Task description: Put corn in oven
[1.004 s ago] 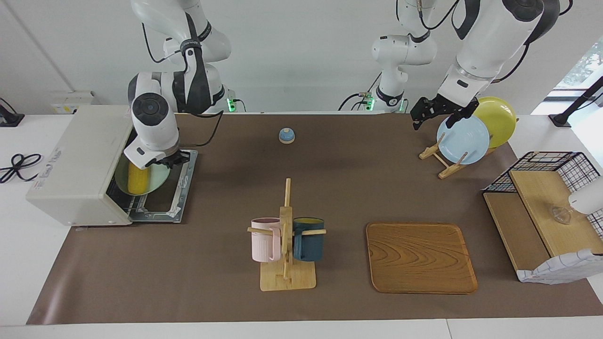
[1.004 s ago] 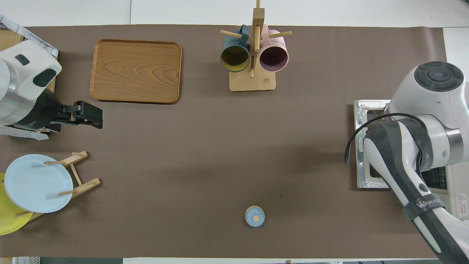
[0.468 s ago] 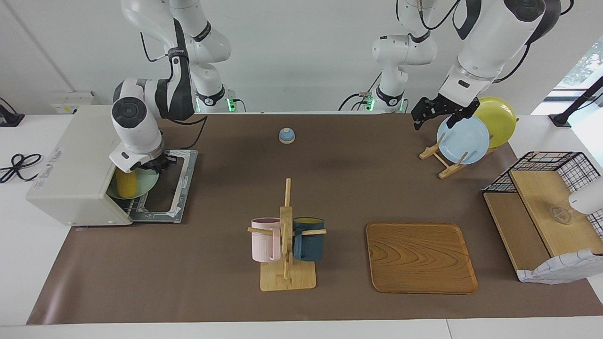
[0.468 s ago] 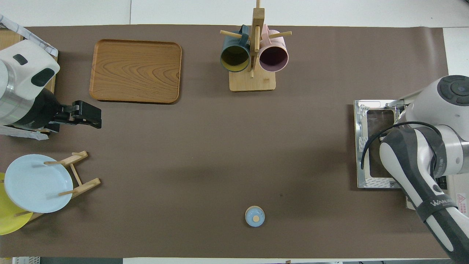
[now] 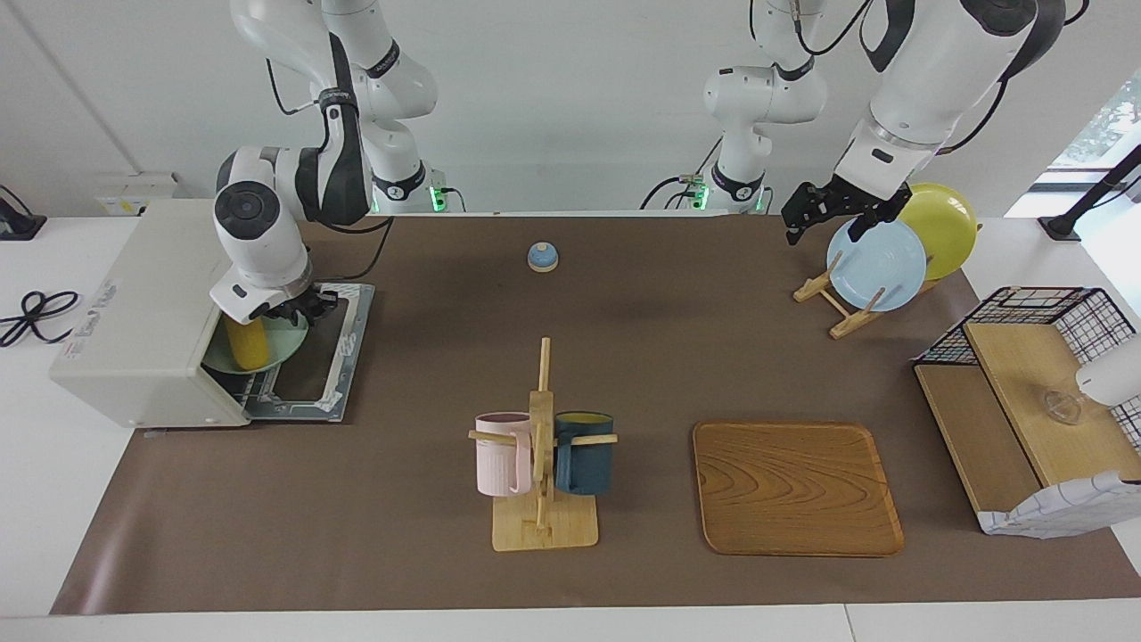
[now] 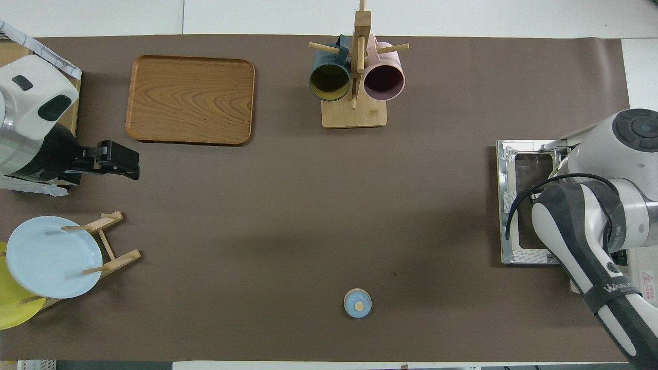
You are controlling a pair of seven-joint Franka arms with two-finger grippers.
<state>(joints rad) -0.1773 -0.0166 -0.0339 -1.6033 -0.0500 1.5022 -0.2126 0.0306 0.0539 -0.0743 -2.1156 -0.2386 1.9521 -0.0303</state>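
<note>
The yellow corn (image 5: 247, 343) lies on a pale green plate (image 5: 283, 343) in the mouth of the cream-white oven (image 5: 134, 312), at the right arm's end of the table. The oven's door (image 5: 325, 357) lies open and flat. My right gripper (image 5: 299, 312) is at the plate's rim, slightly open, just over the open door. In the overhead view my right arm (image 6: 591, 221) hides the corn, the plate and that gripper; only the door (image 6: 514, 205) shows. My left gripper (image 5: 820, 227) is open and empty, up in the air by the plate rack, and waits (image 6: 131, 164).
A wooden rack holds a light blue plate (image 5: 875, 265) and a yellow plate (image 5: 945, 223). A mug tree (image 5: 542, 446) carries a pink and a dark blue mug. There are also a wooden tray (image 5: 796, 486), a small blue knob (image 5: 542, 257) and a wire shelf (image 5: 1034, 392).
My right gripper carried the plate with the corn a little further into the oven's mouth, then began to open. My left gripper barely moved.
</note>
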